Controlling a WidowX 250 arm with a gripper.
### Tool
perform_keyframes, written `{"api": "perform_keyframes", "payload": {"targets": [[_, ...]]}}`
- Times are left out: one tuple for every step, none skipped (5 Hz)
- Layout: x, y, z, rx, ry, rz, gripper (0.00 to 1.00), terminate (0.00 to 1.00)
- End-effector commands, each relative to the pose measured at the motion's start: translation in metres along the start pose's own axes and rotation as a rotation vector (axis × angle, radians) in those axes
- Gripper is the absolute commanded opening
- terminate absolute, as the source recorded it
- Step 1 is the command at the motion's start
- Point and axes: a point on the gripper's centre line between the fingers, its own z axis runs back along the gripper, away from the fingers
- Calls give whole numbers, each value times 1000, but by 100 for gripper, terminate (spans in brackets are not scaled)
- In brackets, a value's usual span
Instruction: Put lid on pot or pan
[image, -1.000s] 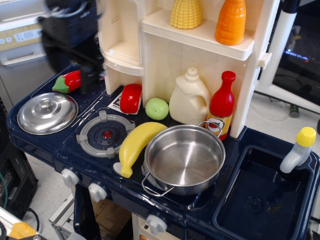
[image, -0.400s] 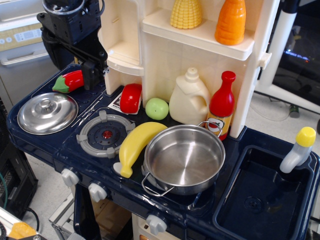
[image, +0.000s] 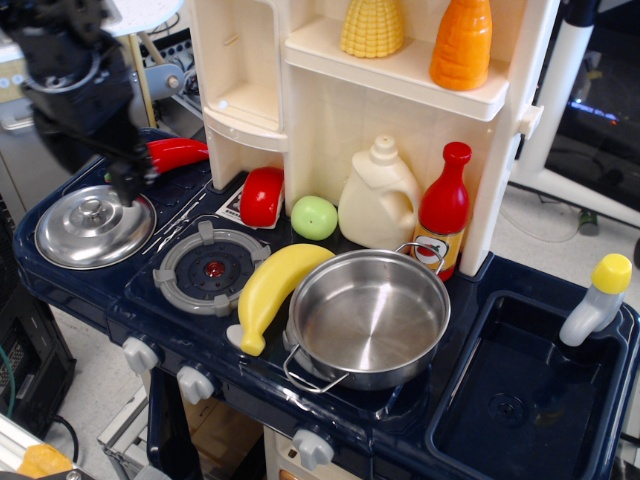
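since the earlier frame the gripper (image: 128, 180) has shifted left, from in front of the cream cabinet to a position above the rear edge of the lid (image: 94, 226). arm and gripper are motion-blurred and cut off by the top and left edges; whether the jaws are open or closed cannot be determined. the dark fingertip appears to hang just over the lid's far rim, though contact cannot be confirmed.

lid: lies dome-up, knob on top, at the left end of the dark blue toy stove (image: 120, 305), not on the pot (image: 368, 317).
pot: stands open and empty at the front centre, well apart from the lid, one wire handle toward the front, the other at the rear beside the red bottle (image: 443, 205).
between them: grey burner ring (image: 211, 268) and banana (image: 268, 291), the banana touching the pot's left wall.
red pepper (image: 176, 153): partly hidden behind the gripper
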Motion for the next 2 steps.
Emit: {"api": "perform_keyframes", "payload": {"targets": [[6,28,-18,-33,-24,-9,100,0],[3,31,-27,-56,-21,-16,100,0]]}}
